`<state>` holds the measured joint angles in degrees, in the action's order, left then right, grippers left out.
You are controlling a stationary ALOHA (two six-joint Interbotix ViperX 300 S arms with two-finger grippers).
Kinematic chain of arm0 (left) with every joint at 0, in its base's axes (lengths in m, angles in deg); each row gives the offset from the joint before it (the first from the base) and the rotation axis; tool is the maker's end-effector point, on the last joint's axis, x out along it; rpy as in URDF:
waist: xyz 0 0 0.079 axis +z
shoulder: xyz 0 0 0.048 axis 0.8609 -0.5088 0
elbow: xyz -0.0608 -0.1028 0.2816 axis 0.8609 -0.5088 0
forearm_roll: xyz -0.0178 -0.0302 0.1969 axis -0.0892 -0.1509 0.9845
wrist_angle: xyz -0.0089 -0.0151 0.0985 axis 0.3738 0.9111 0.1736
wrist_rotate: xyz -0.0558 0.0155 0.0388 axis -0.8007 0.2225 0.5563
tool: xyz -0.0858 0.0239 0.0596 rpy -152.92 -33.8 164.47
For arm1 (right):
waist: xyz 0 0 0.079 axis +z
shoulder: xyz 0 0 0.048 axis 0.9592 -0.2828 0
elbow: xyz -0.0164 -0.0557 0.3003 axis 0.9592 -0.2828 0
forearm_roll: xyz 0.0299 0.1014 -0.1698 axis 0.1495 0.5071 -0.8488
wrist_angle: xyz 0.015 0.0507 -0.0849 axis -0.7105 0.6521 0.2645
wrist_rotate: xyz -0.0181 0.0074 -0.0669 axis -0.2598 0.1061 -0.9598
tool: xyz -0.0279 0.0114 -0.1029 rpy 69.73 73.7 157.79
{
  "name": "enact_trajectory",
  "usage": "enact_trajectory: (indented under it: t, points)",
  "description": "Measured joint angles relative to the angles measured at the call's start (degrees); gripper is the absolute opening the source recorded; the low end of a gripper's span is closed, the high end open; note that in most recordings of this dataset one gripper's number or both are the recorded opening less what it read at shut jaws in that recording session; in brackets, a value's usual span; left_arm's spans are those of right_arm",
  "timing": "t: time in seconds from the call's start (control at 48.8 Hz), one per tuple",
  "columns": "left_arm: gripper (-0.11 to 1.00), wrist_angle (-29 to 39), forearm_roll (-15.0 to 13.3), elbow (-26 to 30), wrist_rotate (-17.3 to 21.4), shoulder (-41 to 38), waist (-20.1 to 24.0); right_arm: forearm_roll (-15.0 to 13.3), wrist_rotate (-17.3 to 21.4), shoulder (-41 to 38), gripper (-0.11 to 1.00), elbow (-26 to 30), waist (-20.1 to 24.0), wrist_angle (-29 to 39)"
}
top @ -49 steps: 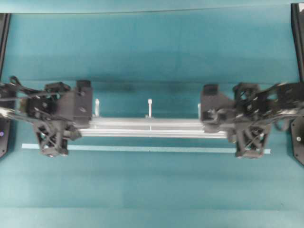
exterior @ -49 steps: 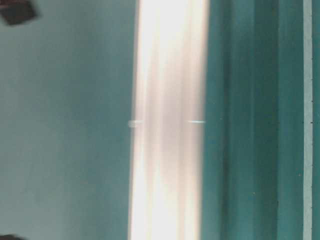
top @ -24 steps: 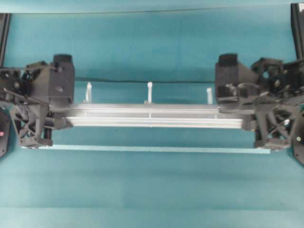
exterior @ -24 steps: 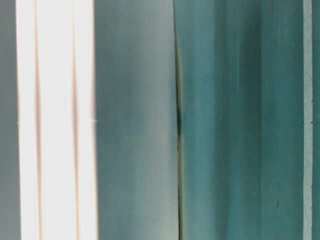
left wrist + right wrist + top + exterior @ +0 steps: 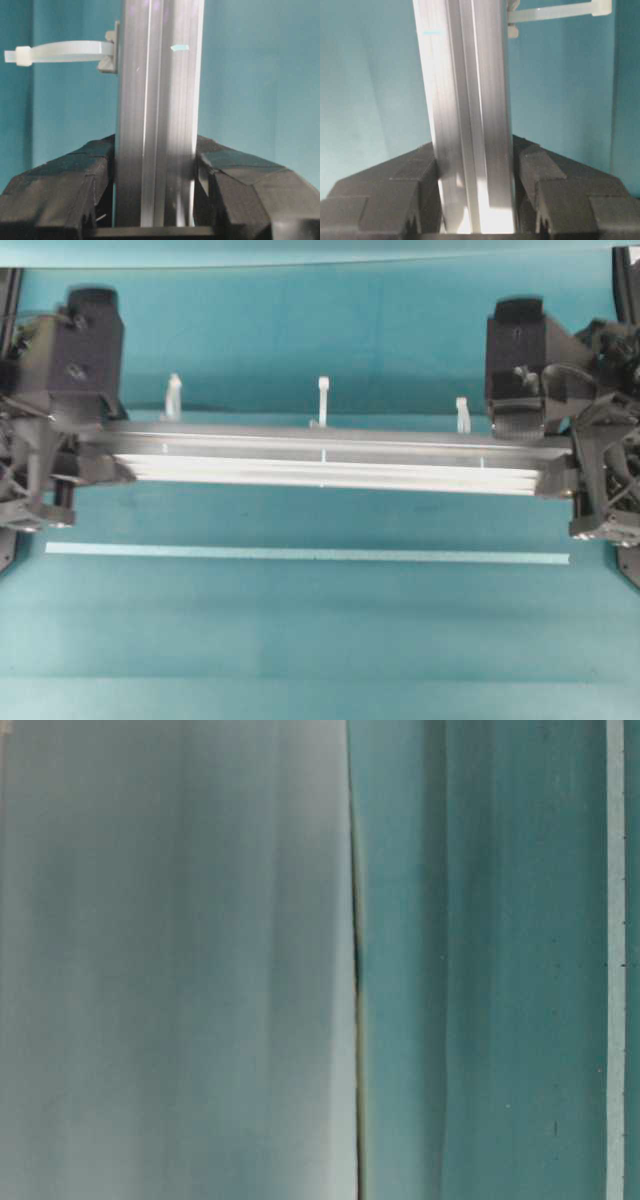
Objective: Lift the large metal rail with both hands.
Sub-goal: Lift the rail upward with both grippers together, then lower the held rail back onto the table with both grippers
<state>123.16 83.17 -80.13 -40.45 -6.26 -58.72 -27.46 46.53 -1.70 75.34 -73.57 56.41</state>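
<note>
Three white zip ties (image 5: 322, 400) on grooved silver large metal rail (image 5: 330, 458), level

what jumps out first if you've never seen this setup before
The long silver rail stretches across nearly the whole overhead view, clamped at each end by a black gripper: the left gripper and the right gripper. Three white zip ties stick out from its far edge. A thin pale tape strip lies on the teal table in front of it.

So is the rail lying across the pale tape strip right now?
No, in the overhead view the rail sits clear of the tape strip, with a band of bare teal surface between them.
</note>
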Motion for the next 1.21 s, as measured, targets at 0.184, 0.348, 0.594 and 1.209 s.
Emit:
enact_trajectory:
  t: [0.184,0.348,0.594,1.209]
  points:
    - [0.36,5.3,0.0,5.4,0.1,-1.9,-0.3,0.0,0.4,-0.5,0.37,3.3,0.3,2.3]
    - [0.36,8.3,-0.1,8.4,0.2,-3.3,-0.4,0.1,0.8,-0.7,0.38,4.0,0.8,2.5]
    - [0.36,10.1,0.0,10.1,0.2,-4.0,-0.5,0.0,0.8,-0.8,0.37,4.0,0.9,2.5]
    - [0.36,10.3,0.0,10.2,0.2,-4.2,-0.4,0.0,1.1,-0.9,0.38,7.6,1.8,2.9]
